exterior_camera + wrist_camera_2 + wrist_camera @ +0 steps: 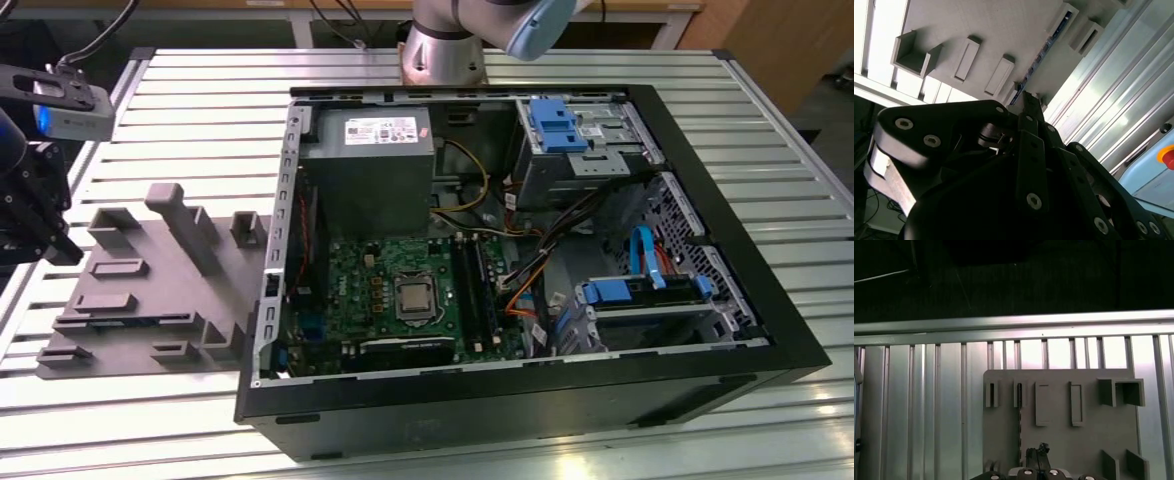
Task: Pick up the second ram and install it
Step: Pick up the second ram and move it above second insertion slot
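The second ram [1019, 432] is a thin blue stick standing on edge in a slot of the grey holder tray [1084, 440]; it also shows in the second wrist view [1046, 47] and in the exterior view [134, 321]. My gripper [1037, 452] hovers over the tray just beside the stick, shut with nothing between its fingers. In the second wrist view my gripper [1027, 100] tapers to a tip close to one end of the stick. In the exterior view my gripper [60, 248] hangs at the far left, above the tray's edge.
An open computer case [534, 400] lies to the exterior view's right of the tray, with the green motherboard [387, 290], long black slots [477, 290], a grey power-supply box [367, 170] and blue drive brackets [627, 292]. The slatted metal table [160, 110] carries everything.
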Controlling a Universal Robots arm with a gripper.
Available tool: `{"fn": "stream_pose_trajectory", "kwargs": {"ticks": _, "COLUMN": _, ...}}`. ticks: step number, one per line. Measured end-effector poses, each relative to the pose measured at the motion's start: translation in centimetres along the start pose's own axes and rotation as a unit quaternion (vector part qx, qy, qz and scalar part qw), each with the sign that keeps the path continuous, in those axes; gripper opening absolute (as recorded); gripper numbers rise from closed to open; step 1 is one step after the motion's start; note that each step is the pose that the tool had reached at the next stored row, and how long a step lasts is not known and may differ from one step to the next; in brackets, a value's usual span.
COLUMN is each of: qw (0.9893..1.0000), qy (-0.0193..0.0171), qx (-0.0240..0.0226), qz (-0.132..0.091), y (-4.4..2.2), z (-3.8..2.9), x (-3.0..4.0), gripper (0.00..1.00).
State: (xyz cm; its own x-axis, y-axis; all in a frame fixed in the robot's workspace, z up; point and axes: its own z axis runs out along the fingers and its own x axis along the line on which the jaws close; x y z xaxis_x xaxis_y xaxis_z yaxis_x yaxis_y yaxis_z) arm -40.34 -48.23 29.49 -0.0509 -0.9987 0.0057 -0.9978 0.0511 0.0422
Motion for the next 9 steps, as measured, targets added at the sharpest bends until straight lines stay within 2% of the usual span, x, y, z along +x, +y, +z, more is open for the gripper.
{"fn": "stream_pose_trajectory", "kwargs": {"ticks": 9, "qw": 1.0000, "qy": 0.0015, "qx": 0.0001, "qz": 0.000, "y": -0.01, "z": 0.32, "x": 0.00, "gripper": 0.11}}
